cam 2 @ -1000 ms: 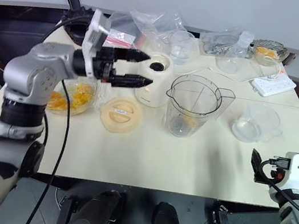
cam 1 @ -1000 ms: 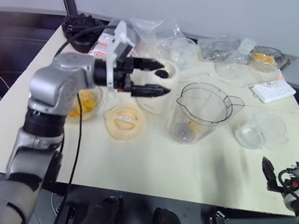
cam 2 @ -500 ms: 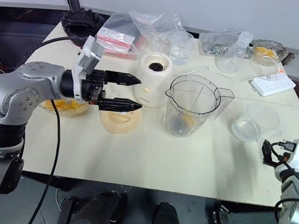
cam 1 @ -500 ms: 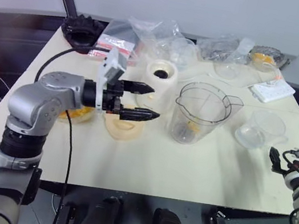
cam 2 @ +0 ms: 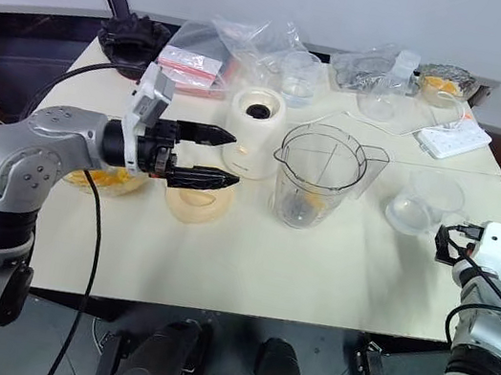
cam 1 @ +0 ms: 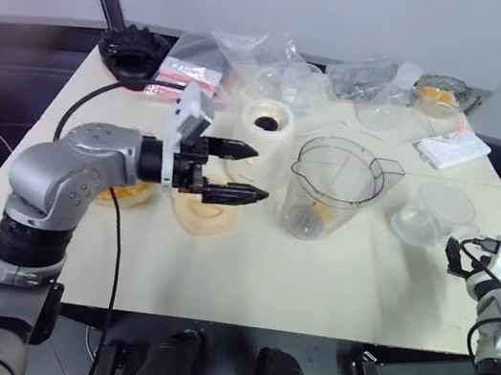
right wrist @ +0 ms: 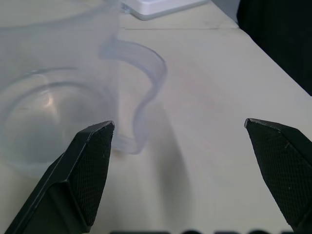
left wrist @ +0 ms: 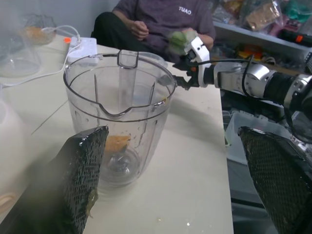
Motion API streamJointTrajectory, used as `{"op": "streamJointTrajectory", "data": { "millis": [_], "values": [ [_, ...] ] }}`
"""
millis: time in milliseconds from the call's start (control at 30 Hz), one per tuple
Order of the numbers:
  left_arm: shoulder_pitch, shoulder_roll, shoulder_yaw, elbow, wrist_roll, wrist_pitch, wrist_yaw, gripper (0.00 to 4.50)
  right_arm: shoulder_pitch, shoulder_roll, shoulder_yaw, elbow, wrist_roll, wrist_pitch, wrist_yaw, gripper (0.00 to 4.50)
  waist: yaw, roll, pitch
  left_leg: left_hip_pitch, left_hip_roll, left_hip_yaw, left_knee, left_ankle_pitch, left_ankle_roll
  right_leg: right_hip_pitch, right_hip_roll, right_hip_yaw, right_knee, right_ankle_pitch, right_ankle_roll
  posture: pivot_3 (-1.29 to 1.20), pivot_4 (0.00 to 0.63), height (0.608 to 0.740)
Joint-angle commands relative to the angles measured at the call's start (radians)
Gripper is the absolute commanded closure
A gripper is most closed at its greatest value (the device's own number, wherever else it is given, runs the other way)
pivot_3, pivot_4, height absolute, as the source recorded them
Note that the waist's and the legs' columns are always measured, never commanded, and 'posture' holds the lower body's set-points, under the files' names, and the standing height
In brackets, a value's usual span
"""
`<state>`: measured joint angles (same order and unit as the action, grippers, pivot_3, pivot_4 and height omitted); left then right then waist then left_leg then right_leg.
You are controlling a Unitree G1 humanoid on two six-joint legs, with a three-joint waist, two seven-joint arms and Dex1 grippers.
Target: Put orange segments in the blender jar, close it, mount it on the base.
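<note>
Blender jar (cam 1: 333, 188) stands upright on the cream surface (cam 1: 245, 274), straight out past the tips of my left fingers (cam 1: 234, 170) and apart from them, its spout turned toward them. Orange segments (left wrist: 118, 143) lie at its bottom by the blade. My left fingers are spread wide with nothing between them, pointing level across the surface. The base (cam 1: 264, 137) sits just beyond the farther left fingertip, its dark socket facing up. Under the nearer fingertip lies the flat cream lid (cam 1: 195, 213). Back behind my left wrist is a clear bowl of orange segments (cam 2: 101, 179).

My right fingers (cam 2: 441, 245) are also spread and empty, near the surface's right edge. Ahead of them, close to one tip, stands a small clear cup (right wrist: 58, 97) with a handle. A white power strip (cam 2: 451, 136) lies farther out past that cup.

A seated person (left wrist: 161, 22) is across from the left fingers, beyond the jar.
</note>
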<state>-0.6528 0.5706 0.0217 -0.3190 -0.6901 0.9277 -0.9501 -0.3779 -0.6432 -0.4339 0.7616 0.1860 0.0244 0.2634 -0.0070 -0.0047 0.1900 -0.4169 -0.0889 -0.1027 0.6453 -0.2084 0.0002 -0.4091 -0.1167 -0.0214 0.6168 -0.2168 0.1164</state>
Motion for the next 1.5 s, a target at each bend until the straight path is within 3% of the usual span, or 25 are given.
{"op": "streamJointTrajectory", "data": {
  "millis": [33, 267, 633, 733, 967, 1267, 1500],
  "values": [
    [-0.002, 0.021, 0.009, -0.043, -0.035, 0.007, 0.004, 0.06, -0.055, -0.036, 0.002, 0.083, -0.019, -0.078, -0.018, 0.0, -0.006, 0.0, 0.0, 0.0, 0.0, 0.0, 0.0, 0.0, 0.0, 0.0, 0.0, 0.0, 0.0, 0.0, 0.0, 0.0, 0.15, 0.74],
    [0.009, 0.076, 0.022, -0.072, -0.079, 0.042, 0.008, 0.06, -0.194, -0.036, 0.039, 0.293, -0.054, -0.181, -0.055, 0.0, -0.012, -0.001, 0.001, 0.004, 0.0, 0.006, -0.004, 0.0, 0.0, 0.0, 0.0, 0.007, 0.0, 0.0, 0.0, 0.0, 0.15, 0.74],
    [0.019, 0.113, 0.034, -0.095, -0.128, 0.065, 0.045, 0.06, -0.314, -0.025, 0.083, 0.447, -0.08, -0.24, -0.081, 0.0, -0.021, -0.002, 0.002, 0.01, 0.001, 0.018, -0.01, 0.0, 0.001, 0.0, 0.0, 0.017, -0.002, 0.0, 0.001, 0.0, 0.15, 0.74],
    [0.027, 0.125, 0.038, -0.105, -0.141, 0.076, 0.057, 0.0, -0.327, -0.02, 0.082, 0.473, -0.078, -0.259, -0.067, 0.8, -0.025, -0.002, 0.002, 0.011, 0.001, 0.018, -0.013, 0.0, 0.001, 0.0, 0.001, 0.017, -0.003, 0.0, 0.001, 0.0, 0.15, 0.74],
    [0.027, 0.146, 0.047, -0.127, -0.177, 0.1, 0.095, 0.0, -0.343, -0.015, 0.083, 0.503, -0.078, -0.265, -0.074, 4.44, -0.031, -0.002, 0.002, 0.011, 0.001, 0.018, -0.014, 0.0, 0.001, 0.0, 0.0, 0.017, -0.004, -0.001, 0.002, 0.0, 0.15, 0.74],
    [0.027, 0.153, 0.044, -0.131, -0.198, 0.104, 0.12, 0.0, -0.332, 0.015, 0.075, 0.478, -0.053, -0.262, -0.042, 4.48, -0.035, -0.003, 0.002, 0.011, 0.001, 0.018, -0.014, 0.0, 0.001, 0.0, 0.001, 0.017, -0.004, -0.001, 0.002, 0.0, 0.15, 0.74],
    [0.031, 0.139, 0.027, -0.115, -0.193, 0.086, 0.125, 0.0, -0.344, 0.052, 0.012, 0.334, 0.05, -0.24, -0.014, 4.48, -0.037, -0.002, 0.002, 0.011, 0.001, 0.019, -0.015, 0.0, 0.001, -0.001, 0.001, 0.018, -0.003, -0.001, 0.002, 0.0, 0.15, 0.74]
  ]
}}
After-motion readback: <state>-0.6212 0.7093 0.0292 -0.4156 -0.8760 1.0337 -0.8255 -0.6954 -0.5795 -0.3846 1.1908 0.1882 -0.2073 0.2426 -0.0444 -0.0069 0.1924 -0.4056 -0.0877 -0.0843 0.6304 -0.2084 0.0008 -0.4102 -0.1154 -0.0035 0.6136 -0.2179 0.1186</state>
